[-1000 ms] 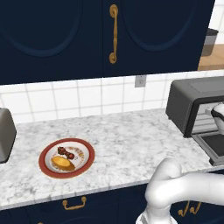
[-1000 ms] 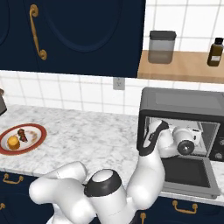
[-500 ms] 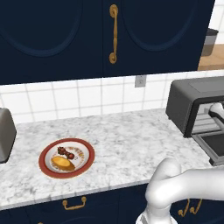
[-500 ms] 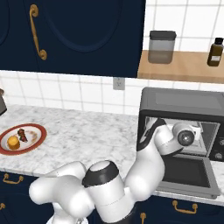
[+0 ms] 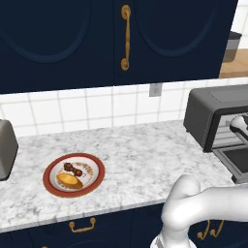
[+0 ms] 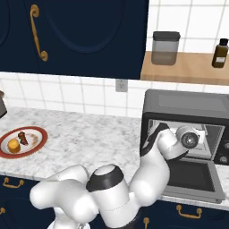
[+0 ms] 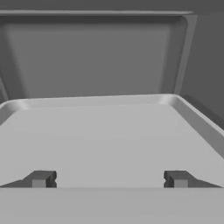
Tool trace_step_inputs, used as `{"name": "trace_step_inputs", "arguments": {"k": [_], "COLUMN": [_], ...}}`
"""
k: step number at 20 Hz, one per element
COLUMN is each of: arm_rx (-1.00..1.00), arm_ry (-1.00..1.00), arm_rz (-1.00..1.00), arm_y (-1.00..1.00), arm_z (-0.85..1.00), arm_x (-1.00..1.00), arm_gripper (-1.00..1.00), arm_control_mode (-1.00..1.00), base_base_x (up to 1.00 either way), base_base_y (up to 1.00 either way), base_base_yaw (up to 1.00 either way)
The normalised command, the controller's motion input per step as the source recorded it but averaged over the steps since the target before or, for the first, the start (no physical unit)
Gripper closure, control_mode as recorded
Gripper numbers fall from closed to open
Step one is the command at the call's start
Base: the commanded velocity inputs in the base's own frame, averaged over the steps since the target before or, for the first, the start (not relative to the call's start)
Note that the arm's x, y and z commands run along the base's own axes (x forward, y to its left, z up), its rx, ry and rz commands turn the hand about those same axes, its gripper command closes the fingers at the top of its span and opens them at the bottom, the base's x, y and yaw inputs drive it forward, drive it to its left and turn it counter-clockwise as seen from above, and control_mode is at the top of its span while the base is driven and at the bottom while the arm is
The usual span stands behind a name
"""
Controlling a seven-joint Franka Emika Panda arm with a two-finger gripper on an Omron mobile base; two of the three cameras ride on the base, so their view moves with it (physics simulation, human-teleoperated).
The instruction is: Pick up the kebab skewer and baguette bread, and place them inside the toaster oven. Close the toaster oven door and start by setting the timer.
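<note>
A white-and-grey marbled counter [image 5: 140, 155] runs below a band of white wall tiles [image 5: 87, 109], with dark navy upper cabinets [image 5: 72, 38] above it bearing a brass handle [image 5: 126, 36], and navy drawers with brass pulls under its front edge. An outlet [image 5: 155, 89] sits in the tiles left of the toaster oven [image 6: 188, 107], which stands at the right end of the counter. The toaster oven door [image 6: 192, 179] hangs down flat in front of it, open. Above the oven, a wooden shelf [image 6: 188, 69] carries a lidded grey canister [image 6: 165, 48] and a small dark bottle [image 6: 220, 53].

Well to the left of the oven, a red-rimmed plate [image 5: 51, 181] lies on the counter; the baguette bread [image 5: 69, 180] and the kebab skewer [image 5: 72, 169] lie on it side by side, the skewer toward the wall. Farther left, a silver toaster [image 5: 6, 150] stands at the picture's edge.

The gripper [image 7: 109, 179] reaches into the oven's mouth, its fingers [image 7: 41, 179] spread wide and empty above a pale grey tray [image 7: 109, 131], with the dark cavity walls beyond.
</note>
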Motion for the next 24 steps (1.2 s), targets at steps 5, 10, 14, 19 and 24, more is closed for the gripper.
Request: {"name": "trace_step_inputs", "arguments": {"k": [5, 10, 14, 19, 24], "arm_rx": [-0.01, -0.05, -0.07, -0.05, -0.05], "arm_ry": [0.12, 0.19, 0.14, 0.12, 0.13], "arm_rz": [0.0, 0.01, 0.02, 0.02, 0.02], "arm_y": [-0.01, -0.11, -0.12, -0.12, -0.09], "arm_z": [-0.59, -0.92, -1.0, -1.0, -0.96], "arm_x": [-0.13, -0.54, -0.78, -0.9, -0.81], "arm_gripper": [-1.0, -1.0, -1.0, -1.0, -1.0], "arm_control_mode": [-1.0, -1.0, -1.0, -1.0, -1.0], "base_base_x": [0.0, 0.0, 0.0, 0.0, 0.0], "base_base_y": [0.0, 0.0, 0.0, 0.0, 0.0], "base_base_yaw": [0.0, 0.0, 0.0, 0.0, 0.0]}}
